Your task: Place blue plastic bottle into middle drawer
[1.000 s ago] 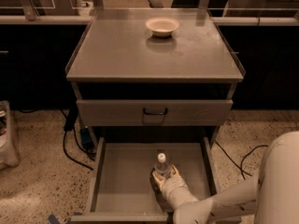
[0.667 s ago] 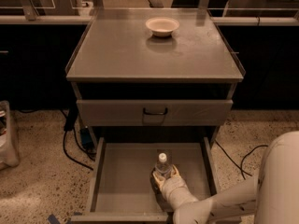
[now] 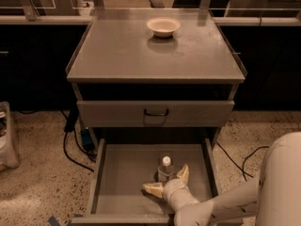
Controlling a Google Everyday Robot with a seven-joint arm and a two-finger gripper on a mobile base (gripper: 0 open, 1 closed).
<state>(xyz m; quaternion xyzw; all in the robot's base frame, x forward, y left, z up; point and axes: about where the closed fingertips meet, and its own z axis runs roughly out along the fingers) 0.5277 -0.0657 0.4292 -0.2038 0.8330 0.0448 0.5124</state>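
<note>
Down in the pulled-out middle drawer (image 3: 123, 179) we see the blue plastic bottle (image 3: 165, 169) standing upright on the flat floor, white cap up, right of centre and in the front half. The gripper (image 3: 168, 182) sits low inside the drawer just in front of the bottle, with its jaws spread well apart: one finger points left along the floor, the other rises by the bottle's right side. We cannot tell whether either finger touches the bottle. The arm (image 3: 221, 205) enters over the drawer's front-right corner. Left of the bottle the floor is bare as far as the left wall, while the right wall is nearer, with only a narrow strip between it and the raised finger. Above, the closed drawer front (image 3: 117, 114) with its black handle (image 3: 156, 112) overhangs the back of the open drawer. On the cabinet top (image 3: 117, 55) stands a small white bowl (image 3: 163, 26), near the rear edge. Cables (image 3: 70, 147) trail on the speckled floor beside the cabinet.
</note>
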